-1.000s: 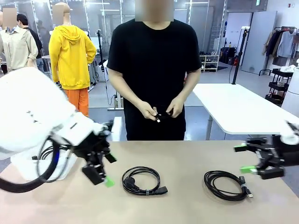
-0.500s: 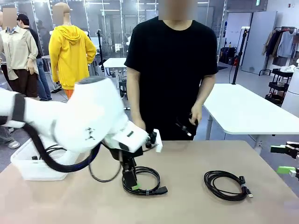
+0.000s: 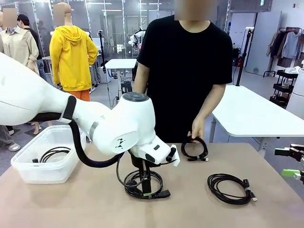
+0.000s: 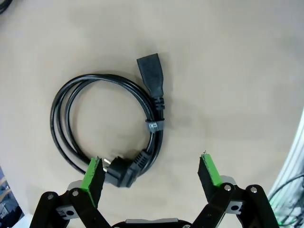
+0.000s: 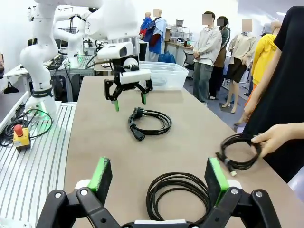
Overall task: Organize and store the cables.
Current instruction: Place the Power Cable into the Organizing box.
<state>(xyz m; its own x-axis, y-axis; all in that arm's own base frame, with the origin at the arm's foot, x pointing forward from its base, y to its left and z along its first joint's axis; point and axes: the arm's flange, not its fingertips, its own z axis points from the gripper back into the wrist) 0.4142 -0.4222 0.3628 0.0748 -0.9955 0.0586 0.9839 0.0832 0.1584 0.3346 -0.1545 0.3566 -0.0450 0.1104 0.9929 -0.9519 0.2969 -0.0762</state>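
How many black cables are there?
4 cables: one in the bin, one under the left gripper, one in the person's hand, one on the table's right side. The bin may hide more.

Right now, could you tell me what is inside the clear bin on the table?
One coiled black cable lies in the bin; the left arm's hose covers its right corner.

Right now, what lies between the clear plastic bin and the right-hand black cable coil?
Front view: a black power-cord coil, with the left gripper above it.
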